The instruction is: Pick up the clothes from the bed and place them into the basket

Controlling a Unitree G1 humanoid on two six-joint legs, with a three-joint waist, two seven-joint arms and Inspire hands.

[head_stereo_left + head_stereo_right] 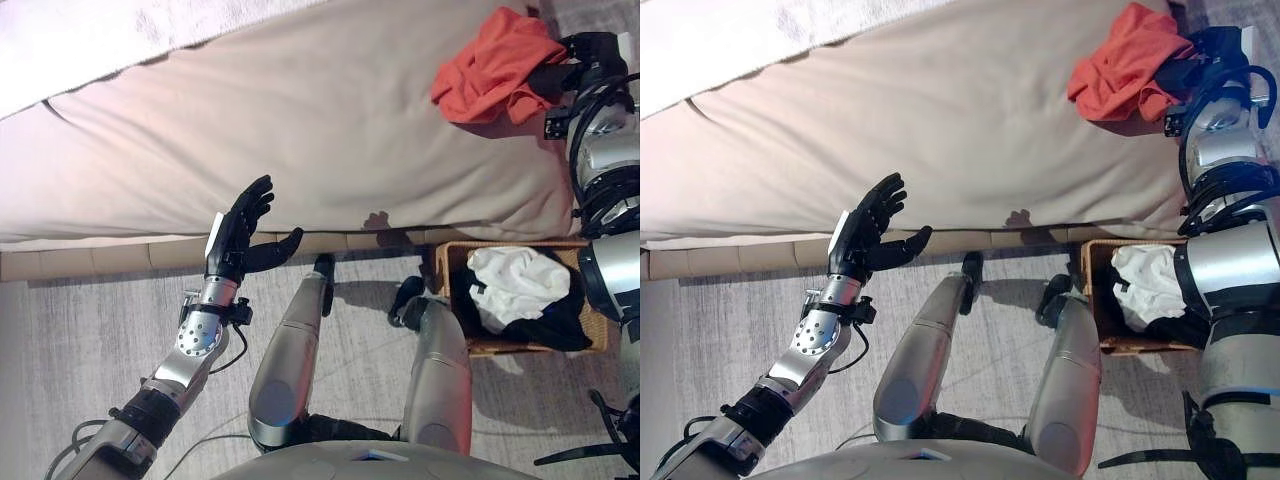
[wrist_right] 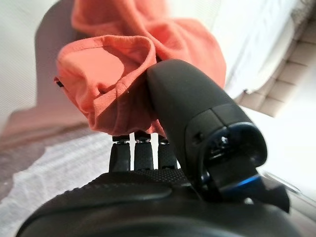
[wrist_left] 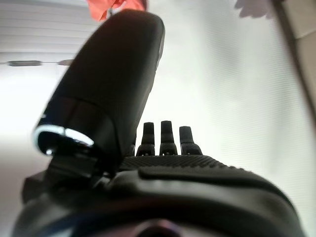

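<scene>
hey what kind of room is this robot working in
Most likely a bedroom: a wide bed with an orange garment held by the right hand, and a laundry basket of clothes on the floor.

No text, label, number or sign can be read in any of the views. The bed (image 1: 300, 120), the orange garment (image 1: 495, 65) at the upper right of the frame, and the basket (image 1: 455, 262) at the lower right with the white cloth (image 1: 515, 285) in it all show plain surfaces without print.
</scene>
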